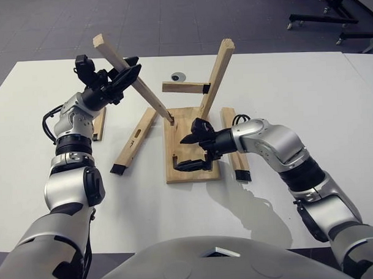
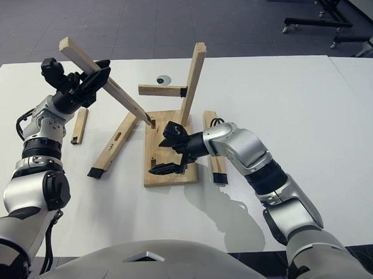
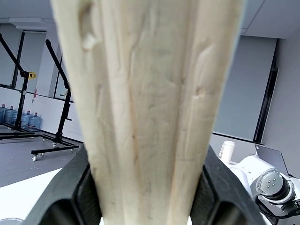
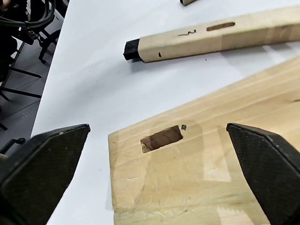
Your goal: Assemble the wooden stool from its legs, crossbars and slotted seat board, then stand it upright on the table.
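Your right gripper (image 1: 193, 148) hangs open, empty, over the seat board (image 1: 172, 137) while your left gripper (image 1: 127, 76) pinches a leg (image 1: 149, 95) to slot it in.

One seat board (image 1: 181, 130) lying flat, four legs, tilted leg (image 1: 149, 95) leaning at left, upright leg (image 1: 216, 77) standing far, left leg (image 1: 134, 140) and right leg (image 1: 241, 163) lying, two crossbars, joined crossbar (image 1: 183, 87) sticking out, loose crossbar (image 1: 100, 124) lying left, one disc (image 1: 178, 75) sitting far.

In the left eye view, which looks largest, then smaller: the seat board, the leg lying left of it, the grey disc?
1. seat board
2. leg lying left of it
3. grey disc, smallest, though also farthest
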